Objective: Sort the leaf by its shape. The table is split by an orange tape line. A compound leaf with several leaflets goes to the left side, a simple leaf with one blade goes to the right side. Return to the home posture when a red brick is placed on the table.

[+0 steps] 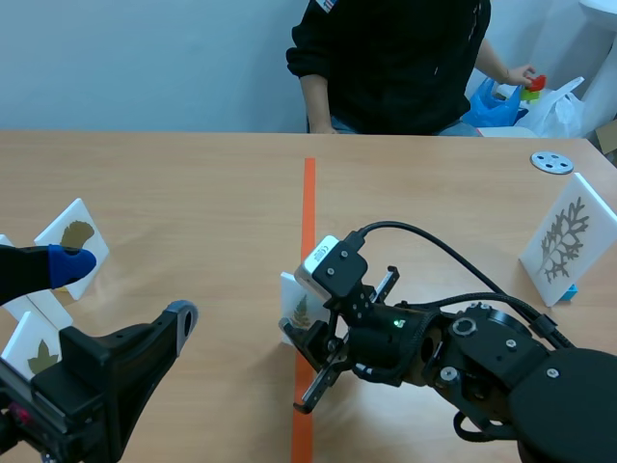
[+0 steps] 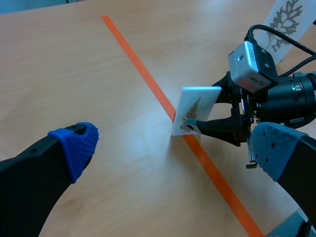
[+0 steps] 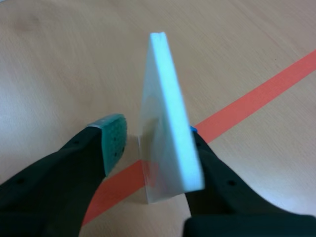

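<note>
Wooden table (image 1: 193, 183), orange tape line (image 1: 308, 198); left hand (image 1: 125, 289) wide, right hand (image 3: 154, 138) loose around card (image 2: 195, 111).

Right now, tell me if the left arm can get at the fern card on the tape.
Probably not: bare table lies ahead of the open left gripper, but the right gripper flanks the fern card.

Wide open across the worktop (image 1: 193, 193) left of the tape line (image 1: 308, 198); crowded only by leaf cards (image 1: 75, 236) at the far edge.
</note>
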Action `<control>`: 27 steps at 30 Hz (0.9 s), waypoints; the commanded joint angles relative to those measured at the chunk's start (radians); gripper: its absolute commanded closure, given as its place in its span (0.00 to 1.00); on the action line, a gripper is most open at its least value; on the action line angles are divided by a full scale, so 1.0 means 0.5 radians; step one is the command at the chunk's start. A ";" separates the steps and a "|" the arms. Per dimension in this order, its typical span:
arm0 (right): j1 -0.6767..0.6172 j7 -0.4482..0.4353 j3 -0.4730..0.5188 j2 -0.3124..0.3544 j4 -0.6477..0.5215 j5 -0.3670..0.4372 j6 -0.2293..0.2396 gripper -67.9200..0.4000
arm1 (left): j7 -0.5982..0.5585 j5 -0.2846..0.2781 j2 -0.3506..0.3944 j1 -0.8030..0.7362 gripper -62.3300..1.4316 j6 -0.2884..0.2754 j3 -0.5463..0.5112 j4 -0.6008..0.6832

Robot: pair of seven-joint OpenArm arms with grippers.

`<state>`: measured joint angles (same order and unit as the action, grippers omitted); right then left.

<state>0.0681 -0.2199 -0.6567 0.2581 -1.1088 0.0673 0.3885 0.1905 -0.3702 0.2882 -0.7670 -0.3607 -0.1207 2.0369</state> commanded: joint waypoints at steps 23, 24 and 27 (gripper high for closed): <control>-0.437 -0.006 0.481 0.216 -0.735 0.032 0.008 0.97 | -0.026 -0.014 -0.005 0.005 0.00 -0.003 -0.006 0.023; -0.494 -0.005 0.546 0.233 -0.800 0.043 0.008 0.97 | -0.026 -0.014 -0.005 0.005 0.00 -0.003 -0.006 0.023; -0.657 0.066 0.741 0.266 -0.979 0.159 0.008 0.97 | -0.027 -0.014 -0.005 0.005 0.00 -0.003 -0.006 0.023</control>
<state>-0.2653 -0.1814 -0.2955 0.3817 -1.5848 0.1287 0.3965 0.1905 -0.3702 0.2882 -0.7670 -0.3607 -0.1207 2.0369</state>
